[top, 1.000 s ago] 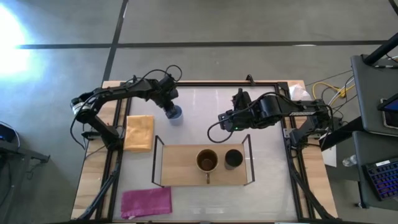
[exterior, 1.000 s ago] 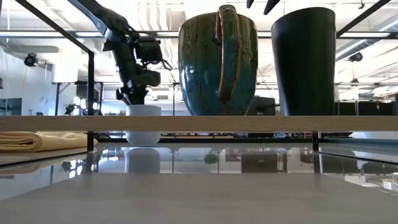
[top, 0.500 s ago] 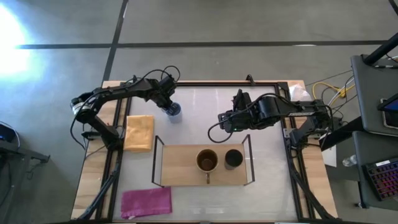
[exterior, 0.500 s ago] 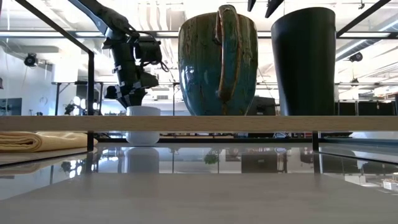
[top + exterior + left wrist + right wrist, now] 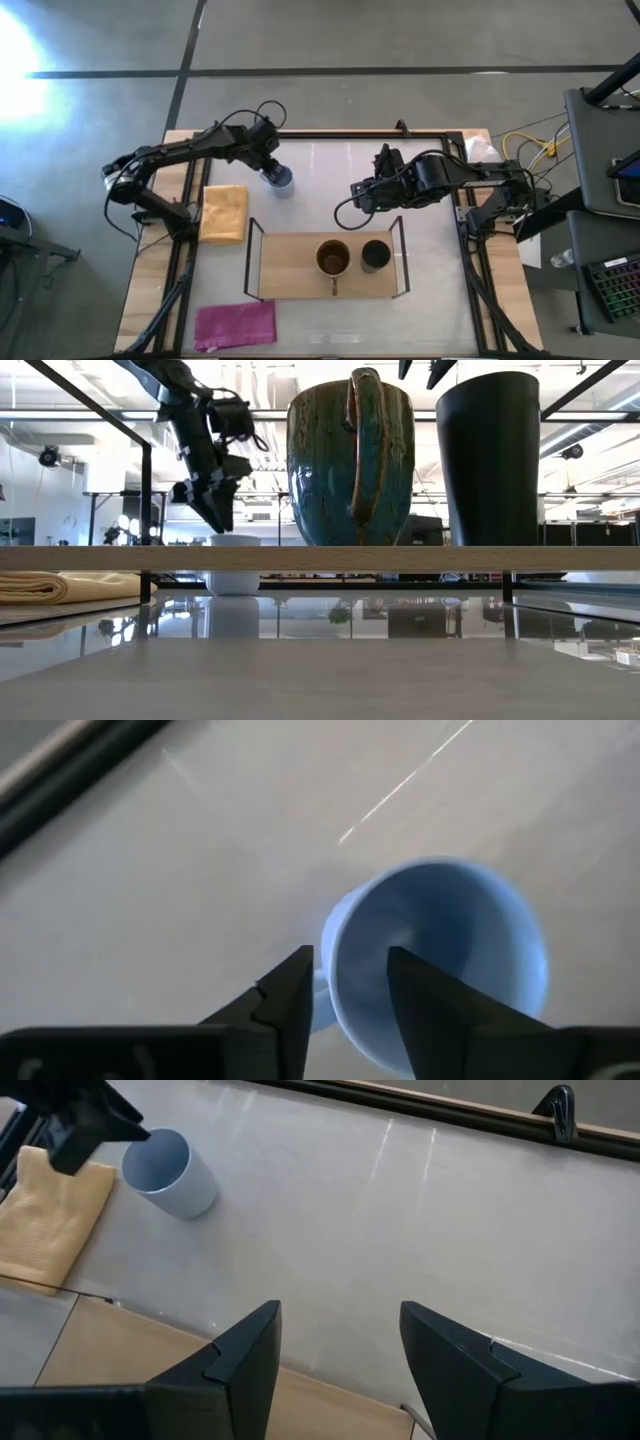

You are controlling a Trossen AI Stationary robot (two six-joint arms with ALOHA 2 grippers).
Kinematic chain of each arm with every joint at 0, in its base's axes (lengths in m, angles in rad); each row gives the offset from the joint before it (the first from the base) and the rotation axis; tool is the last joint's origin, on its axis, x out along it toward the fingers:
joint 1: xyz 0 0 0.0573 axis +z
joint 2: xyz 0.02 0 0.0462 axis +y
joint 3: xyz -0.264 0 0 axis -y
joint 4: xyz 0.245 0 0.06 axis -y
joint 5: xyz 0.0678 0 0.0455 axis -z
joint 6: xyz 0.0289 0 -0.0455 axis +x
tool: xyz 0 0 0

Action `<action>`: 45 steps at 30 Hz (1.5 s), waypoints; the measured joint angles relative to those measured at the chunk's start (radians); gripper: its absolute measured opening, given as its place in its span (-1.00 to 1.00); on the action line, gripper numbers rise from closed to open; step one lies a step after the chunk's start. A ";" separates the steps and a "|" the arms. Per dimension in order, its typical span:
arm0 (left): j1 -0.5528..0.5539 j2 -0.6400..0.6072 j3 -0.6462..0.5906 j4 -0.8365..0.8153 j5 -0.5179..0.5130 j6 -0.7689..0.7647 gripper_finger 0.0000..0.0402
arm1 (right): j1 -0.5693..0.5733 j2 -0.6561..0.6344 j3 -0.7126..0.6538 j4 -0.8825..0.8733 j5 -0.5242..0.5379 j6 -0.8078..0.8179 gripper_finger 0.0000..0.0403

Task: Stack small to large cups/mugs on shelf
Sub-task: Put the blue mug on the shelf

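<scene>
Left tool [image 5: 268,165] hangs over the small light-blue glazed mug [image 5: 280,179], fingers only partly apart, gripping nothing. In the left wrist view one finger sits over the mug's inside and the other just outside the wall by the handle, so it straddles the rim w/o closing. The mug stands upright on the pale table [image 5: 330,180], near the folded yellow cloth [image 5: 224,213] and apart from the light-wood shelf [image 5: 285,265] w/ black wire ends.

The teal/brown mug [image 5: 333,259] w/ dark inside and the black mug [image 5: 375,255] already stand side by side on the shelf. Right tool [image 5: 335,1350] waits above the table just behind the shelf, fingers partly apart, empty.

Risks, as I judge them: a one-wall pinch on glazed ceramic could slip or tilt the mug on lift. The handle is close to the outer finger, so closing may nudge or spin the mug. Carrying it in, it could clip the shelf's wire upright.
</scene>
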 joint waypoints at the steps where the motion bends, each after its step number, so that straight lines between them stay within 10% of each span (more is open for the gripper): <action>1: 0.000 -0.014 0.000 0.000 0.000 0.008 -0.40 | 0.000 0.000 0.000 0.000 0.000 0.000 -0.01; 22: 0.050 0.018 -0.102 -0.001 -0.059 0.160 -0.69 | 0.000 0.000 -0.002 0.013 -0.081 -0.005 -0.04; 38: 0.060 -0.007 -0.111 0.191 0.005 0.164 -0.82 | -0.165 0.082 -0.098 0.405 -0.343 -0.270 -0.91; 45: 0.081 0.055 -0.116 0.217 0.038 0.161 -0.82 | -0.224 0.121 -0.180 0.640 -0.533 -0.318 -0.95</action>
